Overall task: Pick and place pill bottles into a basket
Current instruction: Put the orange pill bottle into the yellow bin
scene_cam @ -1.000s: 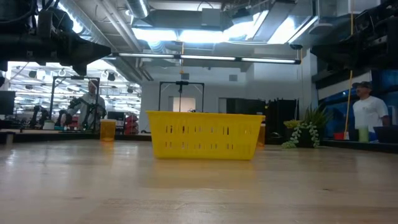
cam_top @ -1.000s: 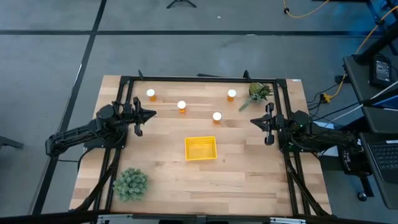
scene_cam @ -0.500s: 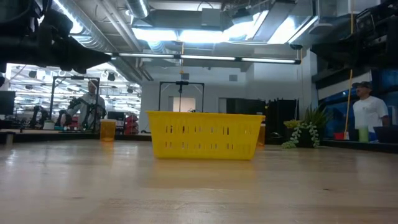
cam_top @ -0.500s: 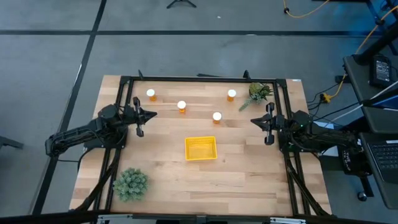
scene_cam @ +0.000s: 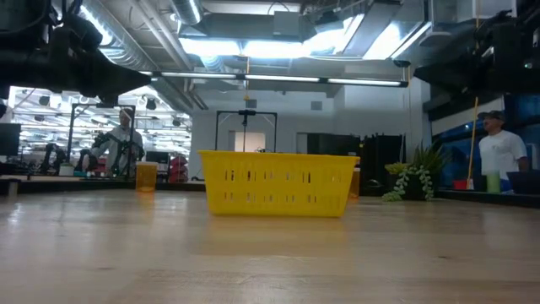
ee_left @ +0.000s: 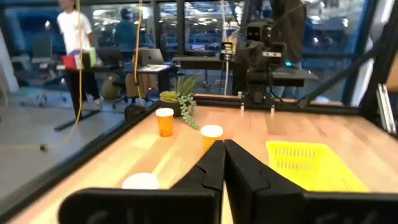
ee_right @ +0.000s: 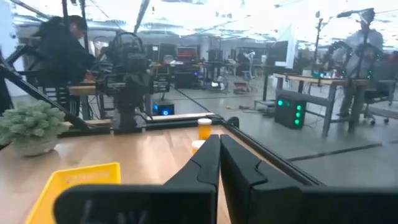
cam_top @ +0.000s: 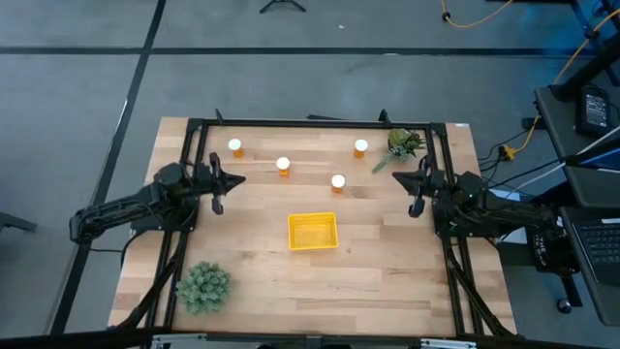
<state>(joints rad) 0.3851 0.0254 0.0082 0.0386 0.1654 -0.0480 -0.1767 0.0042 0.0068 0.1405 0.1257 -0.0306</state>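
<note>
Four pill bottles (cam_top: 283, 166) stand upright on the table (cam_top: 387, 262) in a loose row, none yet in the basket (cam_top: 313, 232). The left gripper (cam_top: 231, 178), fingers together and empty, points across the table; the nearest bottle sits to the side of its tips, toward the far edge. The right gripper (cam_top: 403, 175), likewise closed and empty, has another bottle (cam_top: 338, 181) ahead of it. Judgement: either gripper must open before approaching.

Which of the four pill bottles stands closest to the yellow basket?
The pill bottle just beyond the basket, toward its right. The other three stand farther back.
</note>
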